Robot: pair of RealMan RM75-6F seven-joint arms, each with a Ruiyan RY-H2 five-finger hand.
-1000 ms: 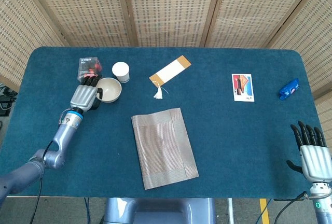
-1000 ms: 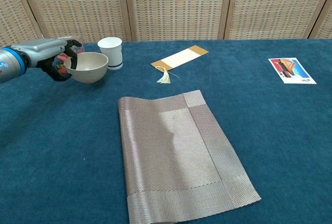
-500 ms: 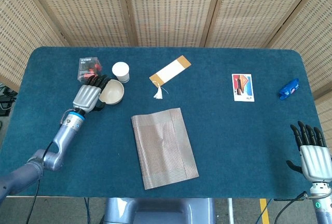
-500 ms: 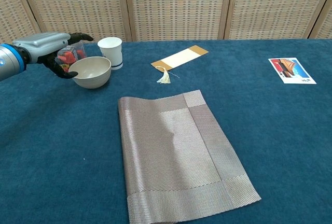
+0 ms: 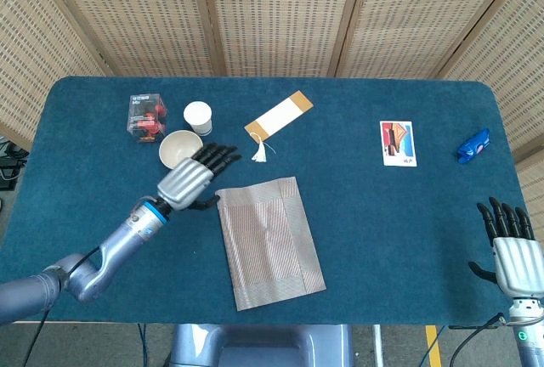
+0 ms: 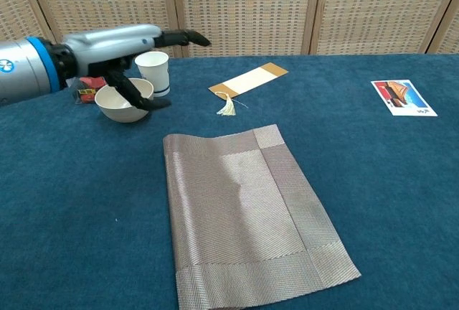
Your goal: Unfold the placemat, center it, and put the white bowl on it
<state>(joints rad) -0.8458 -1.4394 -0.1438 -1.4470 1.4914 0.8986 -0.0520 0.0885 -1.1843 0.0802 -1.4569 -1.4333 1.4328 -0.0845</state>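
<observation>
Clearly the left hand [image 5: 189, 182], fingers spread and empty, hovers just beside the folded placemat's [image 5: 270, 240] upper-left corner, the white bowl [image 5: 179, 148] just behind it, while the open right hand [image 5: 512, 256] sits well apart.

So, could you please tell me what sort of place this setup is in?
Probably a lab or test room: a table covered in blue cloth, woven screens behind it, and odd test items like a bookmark and paper cup.

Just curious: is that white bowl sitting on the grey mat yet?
No, the white bowl rests on the blue table, beside the placemat.
</observation>
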